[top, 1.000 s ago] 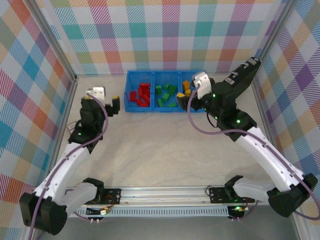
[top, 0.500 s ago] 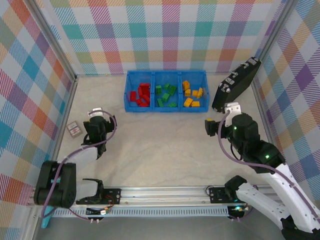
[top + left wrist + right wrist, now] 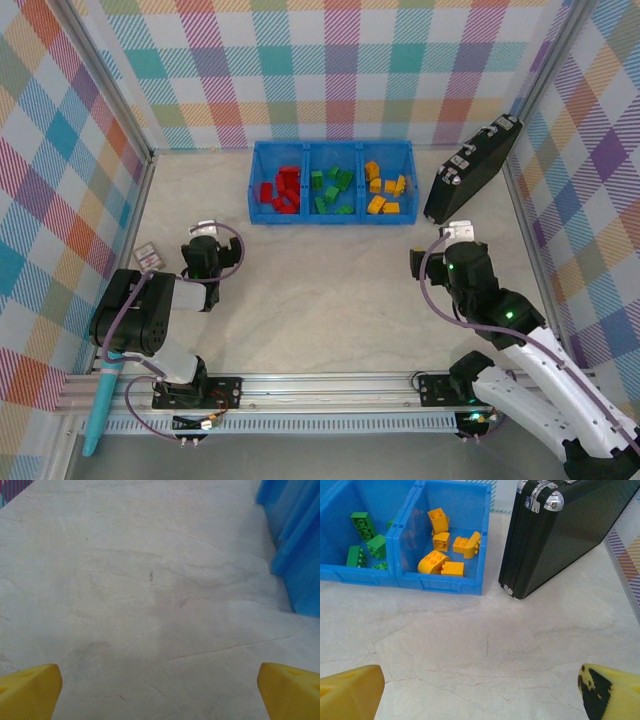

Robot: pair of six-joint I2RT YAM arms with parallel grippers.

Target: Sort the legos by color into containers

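Observation:
The bright blue tray (image 3: 330, 150) stands at the back of the table. Red legos (image 3: 281, 190) lie in its left compartment, green legos (image 3: 331, 190) in the middle one and yellow-orange legos (image 3: 383, 190) in the right one. My right wrist view has the green legos (image 3: 366, 537) and yellow-orange legos (image 3: 445, 545) ahead inside the tray (image 3: 440, 582). My right gripper (image 3: 419, 262) (image 3: 480, 695) is open over bare table, well short of the tray. My left gripper (image 3: 212, 254) (image 3: 160, 695) is open and empty too, with the tray's wall (image 3: 295, 545) to its right.
A black case (image 3: 470, 170) (image 3: 560, 535) leans against the right wall beside the tray. A small grey card (image 3: 147, 257) lies near the left wall. Bare marble table stretches between the grippers and the tray.
The right gripper has pulled back from the yellow-orange compartment toward the near right. The left arm has folded back and down, away from the tray.

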